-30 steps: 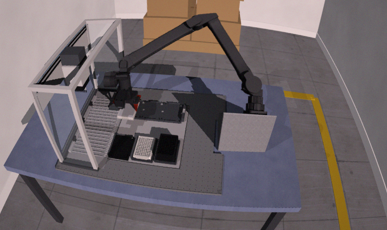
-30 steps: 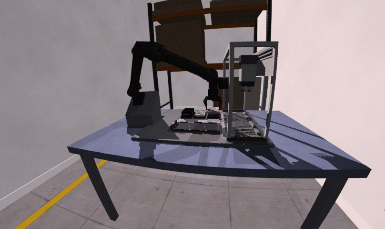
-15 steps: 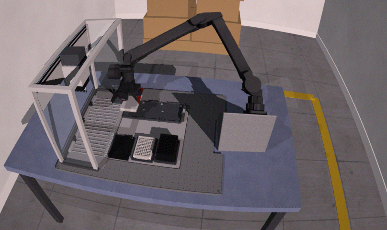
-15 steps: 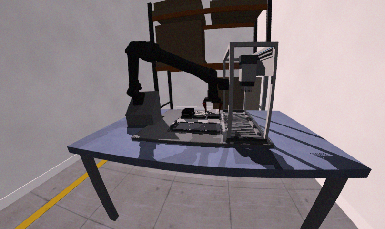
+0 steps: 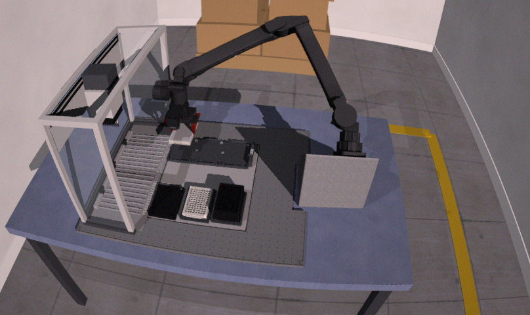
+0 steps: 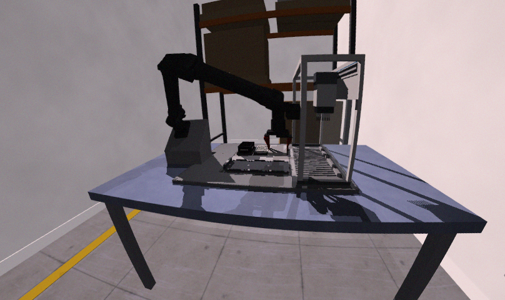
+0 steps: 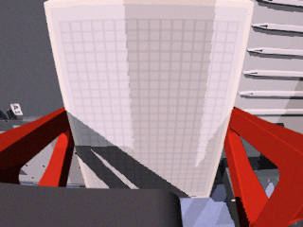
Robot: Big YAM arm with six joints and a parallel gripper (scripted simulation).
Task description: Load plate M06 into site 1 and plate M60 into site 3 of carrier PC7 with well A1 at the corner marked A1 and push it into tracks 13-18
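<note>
My gripper (image 5: 180,128) is shut on the white 384-well plate M60 (image 5: 180,136) and holds it just above the rail-side end of the dark carrier PC7 (image 5: 211,151). The carrier lies on the apron in front of the rails (image 5: 137,171), its sites empty. The white 96-well plate M06 (image 5: 197,202) sits on the middle nest. The black deep-well block M09 (image 5: 228,203) sits beside it. The nest nearest the rails (image 5: 166,201) is empty.
A white-framed glass enclosure (image 5: 100,117) stands over the rails, with a dark head (image 5: 100,75) hanging at its top. A grey box (image 5: 336,181) stands by the arm's base (image 5: 349,146). In the exterior view the gripper (image 6: 275,139) hangs next to the enclosure's front post.
</note>
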